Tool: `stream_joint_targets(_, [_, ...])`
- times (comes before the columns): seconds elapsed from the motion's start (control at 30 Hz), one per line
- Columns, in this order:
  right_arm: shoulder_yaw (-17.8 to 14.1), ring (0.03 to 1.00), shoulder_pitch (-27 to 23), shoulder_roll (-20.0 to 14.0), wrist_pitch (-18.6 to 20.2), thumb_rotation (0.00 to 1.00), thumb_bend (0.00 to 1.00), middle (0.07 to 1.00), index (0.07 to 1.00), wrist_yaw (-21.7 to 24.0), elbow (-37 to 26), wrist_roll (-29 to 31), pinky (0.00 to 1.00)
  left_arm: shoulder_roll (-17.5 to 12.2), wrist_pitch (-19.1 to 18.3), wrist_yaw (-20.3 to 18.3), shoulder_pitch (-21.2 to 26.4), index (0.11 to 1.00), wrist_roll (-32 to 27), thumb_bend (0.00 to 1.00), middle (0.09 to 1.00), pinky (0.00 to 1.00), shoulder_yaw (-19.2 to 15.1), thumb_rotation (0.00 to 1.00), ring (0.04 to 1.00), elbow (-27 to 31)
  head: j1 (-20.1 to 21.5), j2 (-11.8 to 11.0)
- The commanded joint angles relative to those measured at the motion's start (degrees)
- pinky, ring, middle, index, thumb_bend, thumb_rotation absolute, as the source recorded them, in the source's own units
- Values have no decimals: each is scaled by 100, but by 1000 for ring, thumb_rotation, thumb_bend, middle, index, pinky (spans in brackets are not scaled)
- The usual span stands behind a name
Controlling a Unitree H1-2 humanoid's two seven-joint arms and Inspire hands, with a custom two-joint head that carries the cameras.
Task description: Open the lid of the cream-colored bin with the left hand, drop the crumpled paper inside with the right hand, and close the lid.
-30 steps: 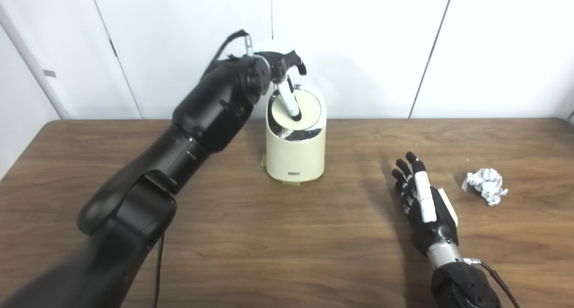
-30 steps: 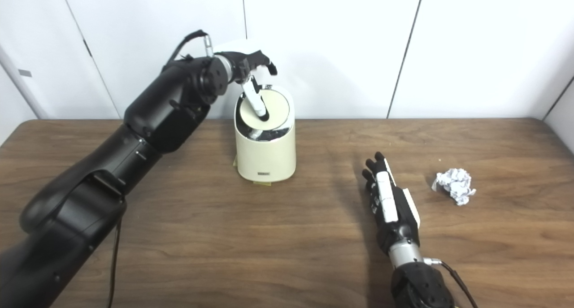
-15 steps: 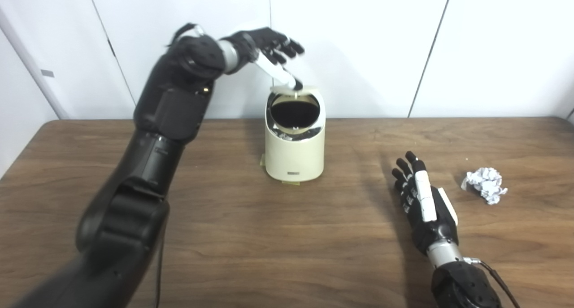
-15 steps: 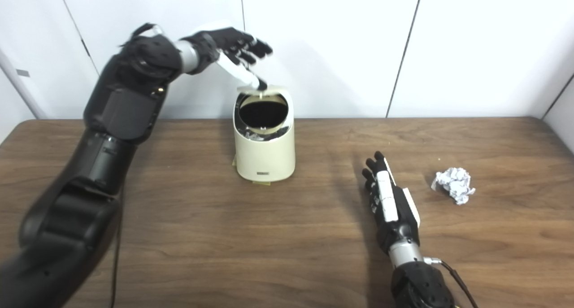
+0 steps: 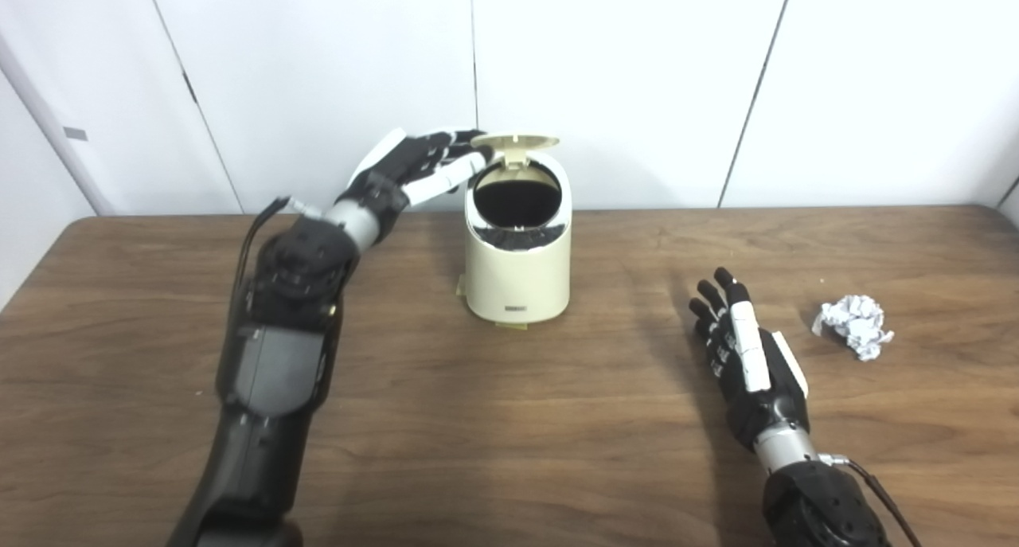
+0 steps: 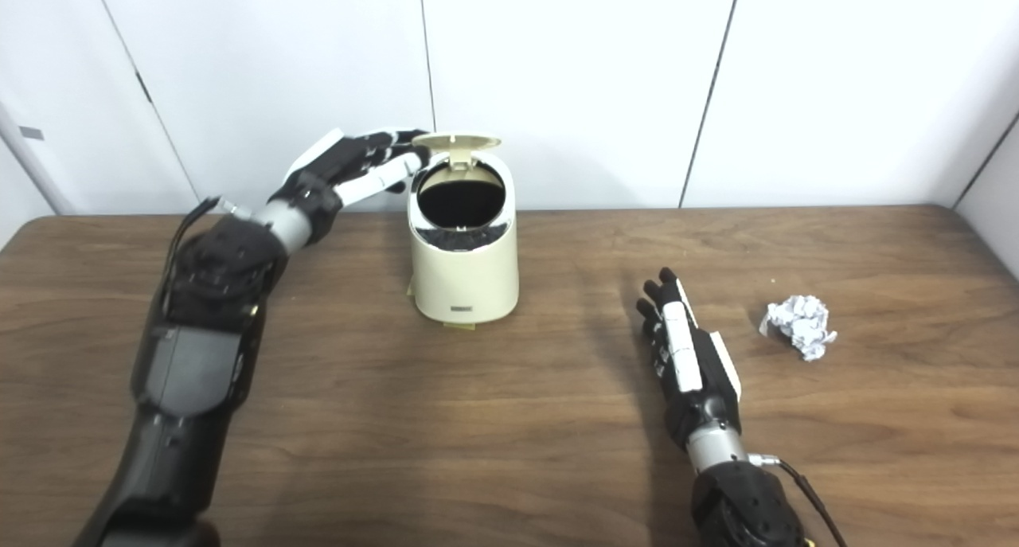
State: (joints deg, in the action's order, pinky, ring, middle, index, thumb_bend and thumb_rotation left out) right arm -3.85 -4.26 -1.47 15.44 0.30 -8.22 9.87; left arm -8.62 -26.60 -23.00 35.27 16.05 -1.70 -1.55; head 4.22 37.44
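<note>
The cream-colored bin [image 5: 517, 268] stands upright at the back middle of the table. Its round lid [image 5: 516, 142] is flipped up at the back, and the dark opening shows. My left hand [image 5: 414, 169] is open, fingers stretched out, just left of the bin's top, with its fingertips close to the lid's edge. A crumpled white paper [image 5: 853, 324] lies on the table at the right. Open and flat, my right hand [image 5: 744, 352] is held above the table left of the paper, a short gap between them.
The brown wooden table [image 5: 478, 420] spans the whole view. White wall panels stand right behind the bin. A small strip of tape [image 5: 509, 325] shows under the bin's front.
The left arm has moved from above the bin to its left side, and the lid now stands fully raised. The right hand and paper have not moved.
</note>
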Motion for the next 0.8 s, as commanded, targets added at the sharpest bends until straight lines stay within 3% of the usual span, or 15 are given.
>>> stream_joint_targets(0.0, [-3, 952, -96, -72, -31, 895, 621, 963, 1000, 83, -141, 12, 1000, 31, 184, 397, 54, 909, -122, 385, 908, 873, -100, 833, 893, 268, 17, 8])
stream_joint_targets(0.13, [-22, 942, -95, -108, -50, 890, 622, 956, 1000, 77, -125, 26, 1000, 177, 531, 867, -396, 935, -278, 347, 936, 898, -147, 794, 914, 550, 14, 17])
stream_joint_targets(0.3, [-51, 942, -87, -158, -62, 883, 614, 956, 1000, 107, -109, 60, 1000, 348, 778, 1346, -821, 953, -449, 369, 946, 911, -176, 768, 928, 751, -36, 2])
stream_joint_targets(0.4, [-44, 944, -91, -195, -105, 893, 609, 961, 1000, 149, -70, 64, 1000, 328, 807, 1443, -989, 970, -512, 365, 952, 919, -126, 803, 931, 808, -40, 2])
stream_joint_targets(0.77, [-85, 959, -100, -217, -83, 886, 625, 964, 1000, 161, -89, 103, 1000, 392, 789, 1730, -1388, 978, -885, 361, 946, 943, -199, 789, 937, 905, -32, 11])
